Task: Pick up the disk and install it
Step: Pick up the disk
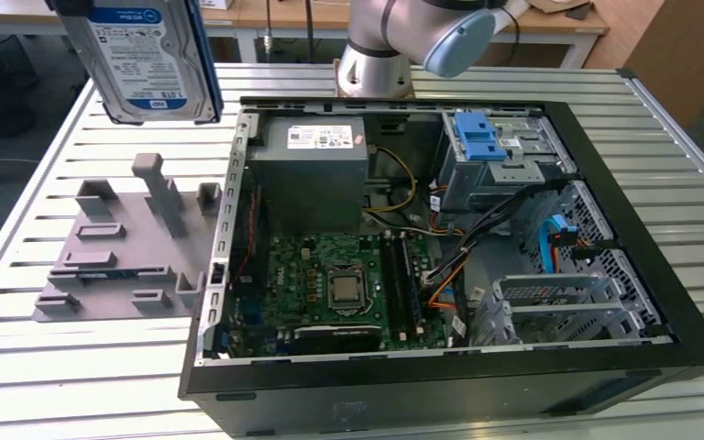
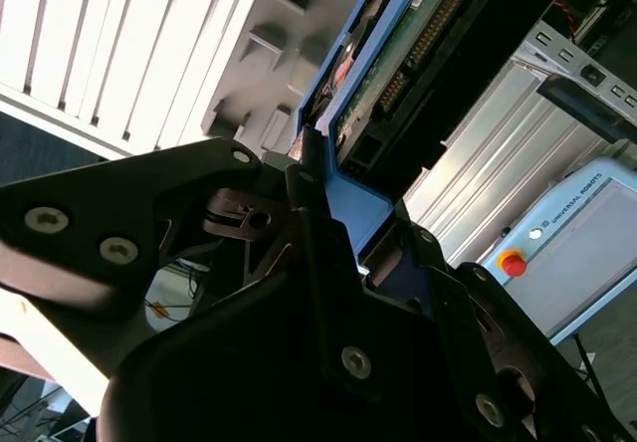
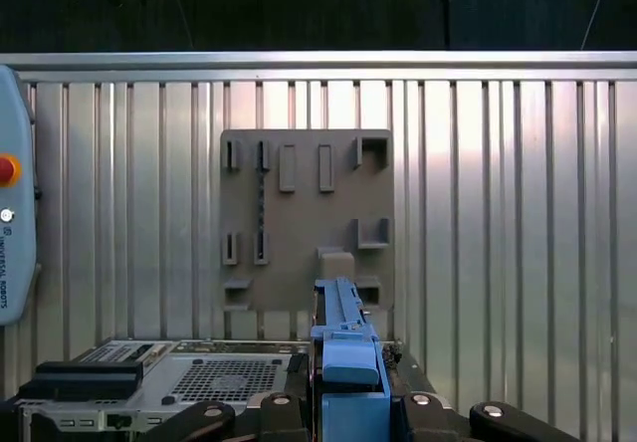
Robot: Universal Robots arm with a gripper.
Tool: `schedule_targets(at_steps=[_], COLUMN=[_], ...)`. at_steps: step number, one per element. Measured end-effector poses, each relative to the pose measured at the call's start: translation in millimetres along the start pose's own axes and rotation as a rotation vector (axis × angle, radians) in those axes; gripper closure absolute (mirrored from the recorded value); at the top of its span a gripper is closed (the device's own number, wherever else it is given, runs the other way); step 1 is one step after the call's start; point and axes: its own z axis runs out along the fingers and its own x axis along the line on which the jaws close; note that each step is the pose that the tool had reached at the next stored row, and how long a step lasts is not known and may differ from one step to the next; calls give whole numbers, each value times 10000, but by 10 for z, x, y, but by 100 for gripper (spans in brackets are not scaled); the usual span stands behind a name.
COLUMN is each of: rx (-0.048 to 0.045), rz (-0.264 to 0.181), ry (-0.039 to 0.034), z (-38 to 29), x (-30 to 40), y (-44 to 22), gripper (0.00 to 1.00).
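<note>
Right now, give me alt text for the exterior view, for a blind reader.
A disk with a blue-and-white label hangs upright at the exterior view's upper left, above a slatted table. On the table lie a grey fixture plate and, to that view's right, an open computer case.

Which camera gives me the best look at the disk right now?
The exterior view: the disk is raised, its labelled face and blue rails toward the camera. In the first wrist view it is edge-on, clamped in the gripper; in the second wrist view its circuit-board side runs off at a slant.
</note>
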Motion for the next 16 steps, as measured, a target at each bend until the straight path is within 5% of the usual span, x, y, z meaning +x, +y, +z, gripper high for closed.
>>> schedule_targets(at_steps=[16], rx=[-1], rz=[3], ry=[0], z=[-1], x=[86], y=[-226], gripper=[63])
